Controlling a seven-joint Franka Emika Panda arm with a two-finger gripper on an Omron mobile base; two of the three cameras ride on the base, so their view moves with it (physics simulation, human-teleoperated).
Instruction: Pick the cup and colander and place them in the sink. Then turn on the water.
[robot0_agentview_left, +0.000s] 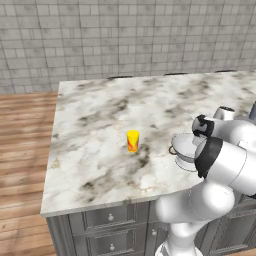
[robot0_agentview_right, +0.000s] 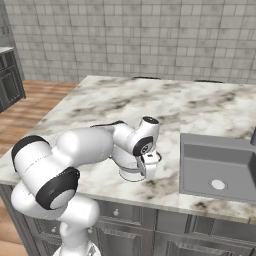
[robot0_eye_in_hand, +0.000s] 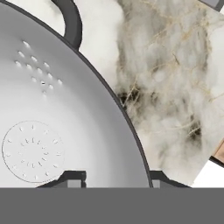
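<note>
The white colander (robot0_agentview_left: 184, 148) stands on the marble counter near its front edge, just left of the grey sink (robot0_agentview_right: 200, 172). My gripper (robot0_agentview_right: 148, 167) points down over the colander's (robot0_agentview_right: 126, 171) right rim. In the hand view my gripper (robot0_eye_in_hand: 116, 179) straddles the dark rim of the colander (robot0_eye_in_hand: 65, 113). One fingertip (robot0_eye_in_hand: 73, 177) is inside the bowl and apart from the wall. The other (robot0_eye_in_hand: 161, 178) is outside, close to the rim. The jaws are apart. The yellow cup (robot0_agentview_left: 132, 140) stands upright to the colander's left, untouched. The water is out of view.
The marble counter (robot0_agentview_left: 100, 120) runs back to a tiled wall. Grey drawers sit under its front edge and a wood floor (robot0_agentview_left: 22, 150) lies off its left end. A dark colander handle (robot0_eye_in_hand: 72, 22) shows beyond the rim.
</note>
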